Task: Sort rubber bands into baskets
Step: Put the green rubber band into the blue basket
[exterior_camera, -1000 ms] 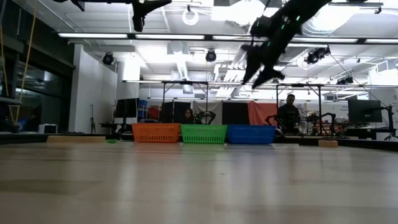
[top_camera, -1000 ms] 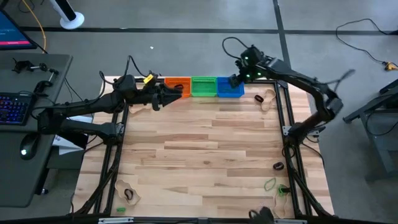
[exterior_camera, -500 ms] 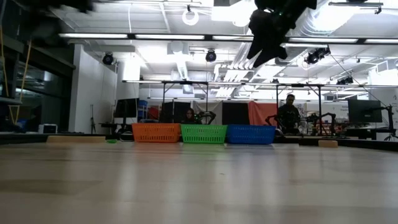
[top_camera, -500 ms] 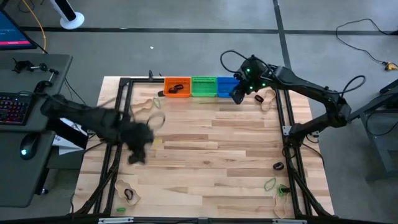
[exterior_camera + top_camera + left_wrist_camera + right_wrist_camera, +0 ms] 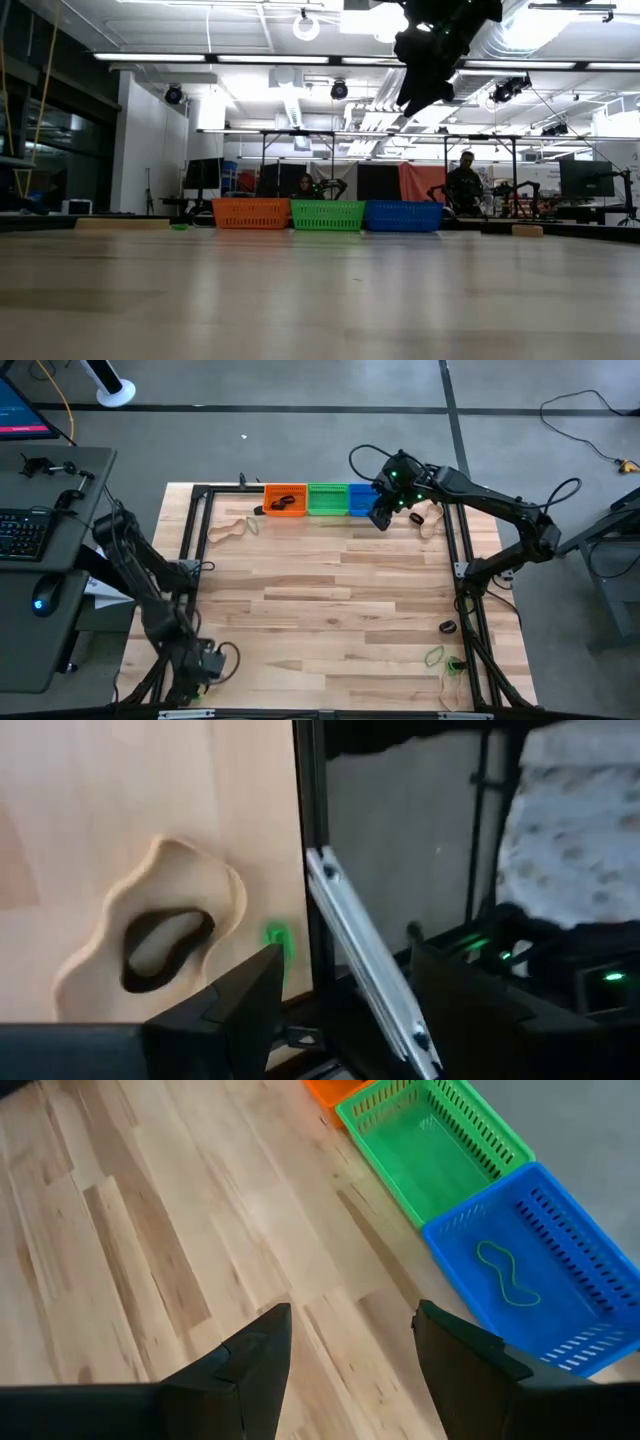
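Observation:
The orange (image 5: pixel 285 500), green (image 5: pixel 327 498) and blue (image 5: pixel 362 498) baskets stand in a row at the table's far edge. My left gripper (image 5: pixel 345 1010) is open and empty above the near left corner (image 5: pixel 205 660); below it a tan rubber band (image 5: pixel 150 935) lies flat with a black one (image 5: pixel 165 935) inside it and a green one (image 5: pixel 275 935) beside it. My right gripper (image 5: pixel 350 1355) is open and empty, held high (image 5: pixel 430 60) just near of the blue basket (image 5: pixel 530 1270), in which a green band (image 5: pixel 508 1275) lies.
Loose bands lie on the table: tan ones at far left (image 5: pixel 230 528) and far right (image 5: pixel 430 518), a black one (image 5: pixel 447 627) and green ones (image 5: pixel 434 655) at near right. A black frame rail (image 5: pixel 305 840) runs along the table's left edge. A person (image 5: pixel 465 185) stands in the room behind.
My left arm has swung fast from beside the orange basket at the far edge across to the table's near left corner. My right gripper has drawn back a little from over the blue basket toward the near edge.

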Available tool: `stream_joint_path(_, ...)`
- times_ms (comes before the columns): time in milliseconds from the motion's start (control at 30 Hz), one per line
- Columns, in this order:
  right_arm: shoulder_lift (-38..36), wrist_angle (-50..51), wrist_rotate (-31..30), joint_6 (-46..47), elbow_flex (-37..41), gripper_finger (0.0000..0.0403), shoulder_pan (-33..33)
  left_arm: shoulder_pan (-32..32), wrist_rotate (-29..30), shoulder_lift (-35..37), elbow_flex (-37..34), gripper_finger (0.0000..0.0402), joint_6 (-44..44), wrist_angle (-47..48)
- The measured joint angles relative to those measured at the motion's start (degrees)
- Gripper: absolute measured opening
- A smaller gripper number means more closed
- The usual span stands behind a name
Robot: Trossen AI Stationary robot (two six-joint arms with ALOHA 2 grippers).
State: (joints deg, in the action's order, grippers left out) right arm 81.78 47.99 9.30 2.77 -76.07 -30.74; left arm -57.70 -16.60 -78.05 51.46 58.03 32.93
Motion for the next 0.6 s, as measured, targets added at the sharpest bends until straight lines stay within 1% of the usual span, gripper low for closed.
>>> stream_joint_path(167, 0.02, -0.02, 0.02, -1.70, 0.00, 0.0199, 0.00, -1.93, 0.83, -3.51, 0.00, 0.0214, -0.60, -0.04)
stream_joint_path(333, 0.02, 0.07, 0.02, -1.81, 0.00, 0.0199, 0.00, -3.70, 0.83, -5.80, 0.00, 0.0213, 2.51, -3.42)
stream_joint_path(500, 0.02, -0.22, 0.02, -1.97, 0.00, 0.0199, 0.00, -4.76, 0.47, -8.88, 0.00, 0.0213, 6.06, -3.25)
stream_joint_path(600, 0.02, -0.22, 0.02, -1.97, 0.00, 0.0199, 0.00, -4.74, -0.28, -11.03, 0.00, 0.0213, 6.74, -3.22)
